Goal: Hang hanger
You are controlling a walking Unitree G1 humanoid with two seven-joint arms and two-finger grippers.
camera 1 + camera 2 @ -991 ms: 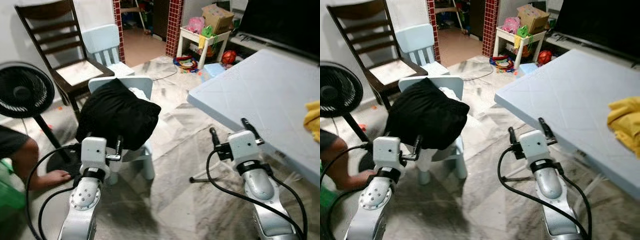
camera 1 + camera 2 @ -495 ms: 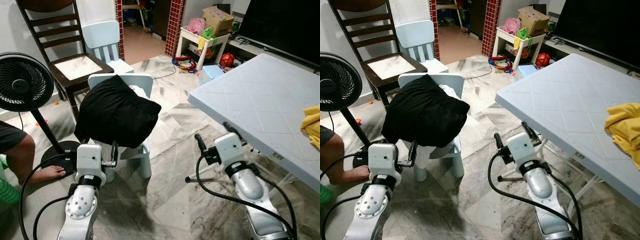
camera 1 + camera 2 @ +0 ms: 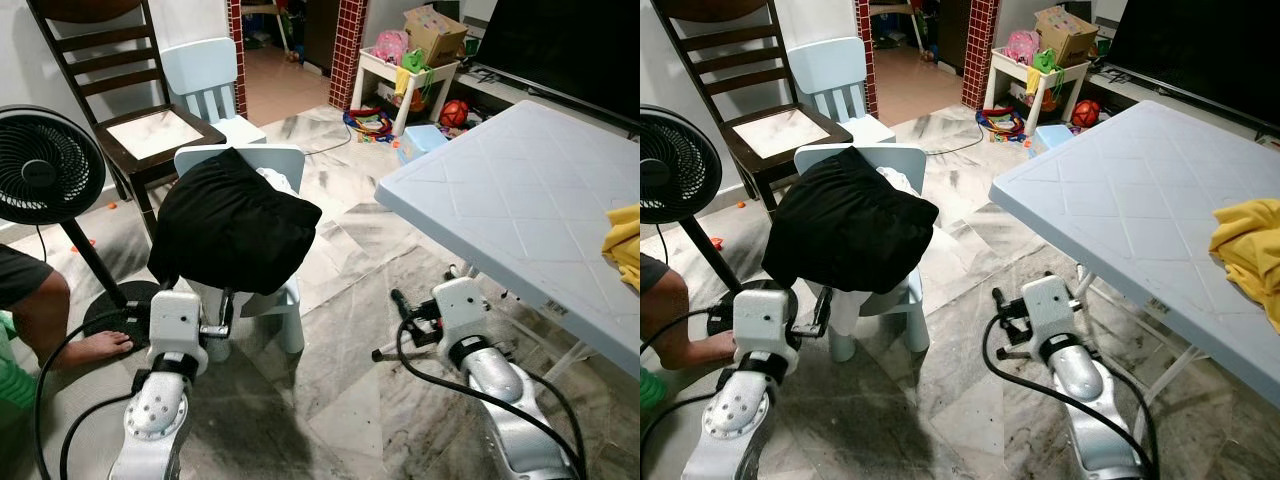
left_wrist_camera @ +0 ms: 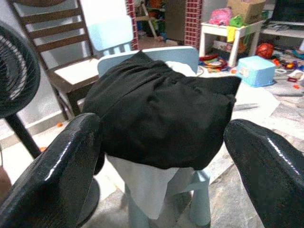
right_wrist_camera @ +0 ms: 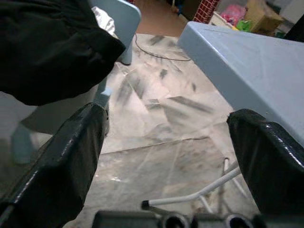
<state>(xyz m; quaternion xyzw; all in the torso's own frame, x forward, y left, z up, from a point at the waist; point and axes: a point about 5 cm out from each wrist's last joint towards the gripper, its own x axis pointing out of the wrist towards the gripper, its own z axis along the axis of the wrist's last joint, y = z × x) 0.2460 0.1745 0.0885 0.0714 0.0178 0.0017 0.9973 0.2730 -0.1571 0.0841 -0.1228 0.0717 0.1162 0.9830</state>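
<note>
Before left gripper point(image 4: 161, 156): black garment point(image 4: 161, 114) (chair-draped)

Black garment point(image 3: 232, 232) draped over small pale-blue chair point(image 3: 283, 300), black fan point(image 3: 45, 180), folding table point(image 3: 520, 200)

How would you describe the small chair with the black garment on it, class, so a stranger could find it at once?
Start at the pale blue folding table on the robot's right, then look across the marble floor to its left. There stands a small light blue chair draped with a black garment. The second blue chair behind it is bare, and the wooden chair is dark brown.
</note>
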